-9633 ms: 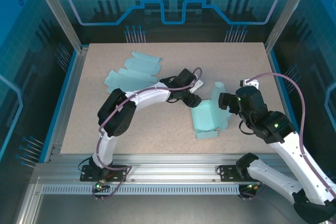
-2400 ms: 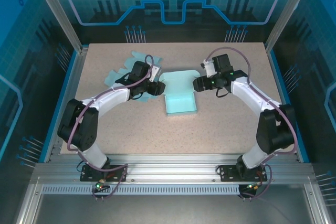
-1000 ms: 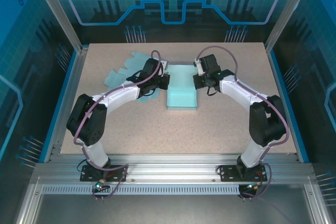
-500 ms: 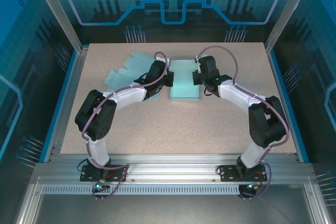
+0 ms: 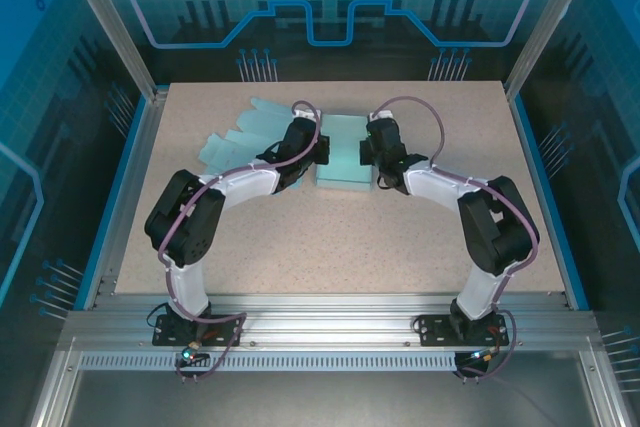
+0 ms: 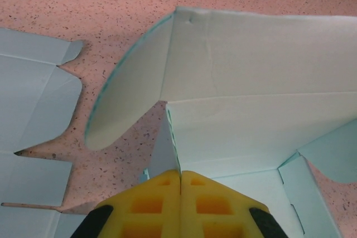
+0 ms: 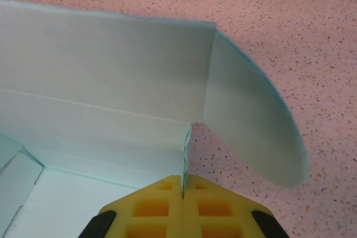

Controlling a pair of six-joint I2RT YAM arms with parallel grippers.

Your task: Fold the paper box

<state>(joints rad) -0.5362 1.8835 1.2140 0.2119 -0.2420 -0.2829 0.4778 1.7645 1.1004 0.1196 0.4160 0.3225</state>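
paper box farther back, walls seemingly pinched by left fingers, right fingers

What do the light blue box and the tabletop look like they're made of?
The paper box looks like thin matte card, probably paperboard: it holds crisp creases and shows thin cut edges. The table has a hard, speckled beige surface, perhaps laminate or a stone-look composite; the look leaves that open.

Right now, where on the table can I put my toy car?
Free: the wide bare table in front of the box, down to the near edge, and the far right corner. Crowded: the back, where flat sheets lie left of the box.
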